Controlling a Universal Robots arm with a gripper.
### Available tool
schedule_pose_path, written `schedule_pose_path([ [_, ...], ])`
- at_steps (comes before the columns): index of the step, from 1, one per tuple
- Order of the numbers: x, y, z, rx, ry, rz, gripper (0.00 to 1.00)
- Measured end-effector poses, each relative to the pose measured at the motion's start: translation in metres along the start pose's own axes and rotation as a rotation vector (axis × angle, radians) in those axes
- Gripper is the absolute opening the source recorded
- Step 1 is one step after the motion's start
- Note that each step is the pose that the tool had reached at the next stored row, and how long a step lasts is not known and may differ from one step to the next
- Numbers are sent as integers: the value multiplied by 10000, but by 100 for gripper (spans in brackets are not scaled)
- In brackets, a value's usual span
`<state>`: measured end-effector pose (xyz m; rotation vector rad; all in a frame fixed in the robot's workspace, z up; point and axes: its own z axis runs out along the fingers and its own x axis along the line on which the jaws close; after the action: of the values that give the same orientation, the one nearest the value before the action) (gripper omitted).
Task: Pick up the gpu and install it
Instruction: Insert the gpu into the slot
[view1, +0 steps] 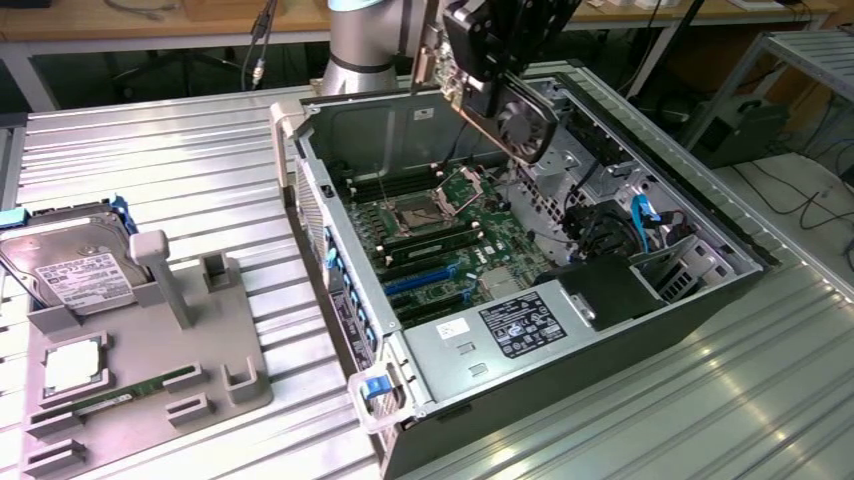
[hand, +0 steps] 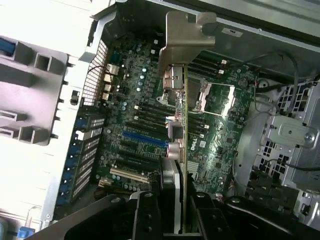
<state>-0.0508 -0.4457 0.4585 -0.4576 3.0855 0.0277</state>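
Gripper: the gripper (view1: 483, 88) is hanging above the open top of the computer case (view1: 601, 350), toward the case's far end; in the wrist view its two dark fingers (hand: 176, 210) are standing on either side of a card.
Pincer state: the jaws are clamping on the gpu (view1: 527, 125), one finger pressing on each flat face.
Gpu: the card is hanging in the air over the case, clear of the boards inside. In the wrist view the gpu (hand: 183, 135) is showing edge-on, with its pale metal bracket (hand: 187, 37) at the end away from the fingers.
Gpu face: in the exterior view the side with a round dark fan is facing the camera.
Motherboard: the green motherboard (view1: 447, 245) is lying on the floor of the case, directly under the card (hand: 140, 95).
Slots: the blue slots (view1: 424, 278) are sitting on the motherboard near the case's rear grille, and nothing is sitting in them (hand: 145, 139).
Processor socket: the processor socket (view1: 414, 215) is lying on the motherboard inside the case, beyond the blue slots.
Holder: a gray holder (view1: 200, 380) is resting on the table (view1: 174, 170) well apart from the case, on the exterior view's left.
Holder contents: a hard drive (view1: 74, 265) and a memory stick (view1: 120, 397) are sitting in the holder, on its side away from the case.
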Motion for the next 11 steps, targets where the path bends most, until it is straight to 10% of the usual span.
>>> schedule_pose_path([
  [11, 0, 0, 0, -52, 30, -2113, 28],
])
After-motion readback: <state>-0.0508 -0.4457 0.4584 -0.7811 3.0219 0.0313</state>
